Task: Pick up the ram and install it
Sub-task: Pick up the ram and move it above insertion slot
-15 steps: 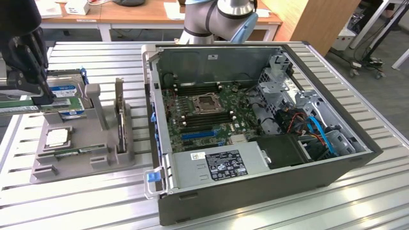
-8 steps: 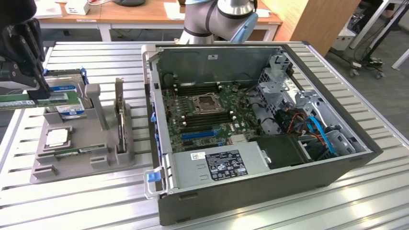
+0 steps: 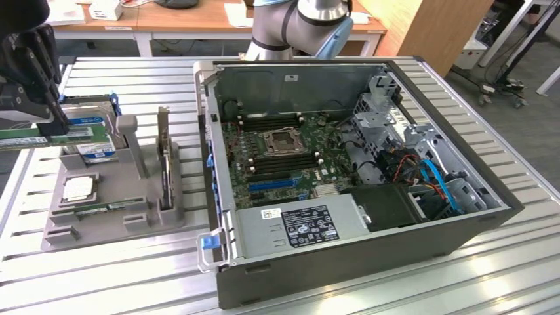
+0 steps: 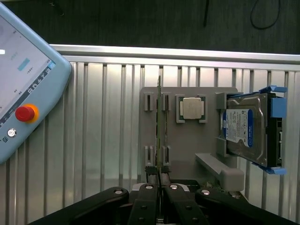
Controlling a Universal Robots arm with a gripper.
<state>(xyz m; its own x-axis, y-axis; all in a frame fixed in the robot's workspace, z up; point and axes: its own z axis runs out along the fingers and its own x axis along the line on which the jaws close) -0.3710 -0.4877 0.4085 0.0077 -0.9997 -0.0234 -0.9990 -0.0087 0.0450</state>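
The hand (image 4: 159,187) was closed on the ram (image 3: 60,136), held clear above the grey holder tray (image 3: 114,220), with installation in the motherboard (image 3: 262,167) not yet done.

**OBSCURED AND CROPPED ITEMS**

Exterior view: the black end effector (image 3: 54,128) is cropped by the picture's left and top edges and covers part of the silver hard drive with blue-white label (image 3: 96,151). The thin green ram stick (image 3: 75,134) reaches the left edge, so that end is unseen.

Wrist view: the ram stick (image 4: 159,126) appears edge-on, its chips not discernible. The light-blue pendant with red button (image 4: 23,84) is cropped. The hard drive's label print is unreadable.
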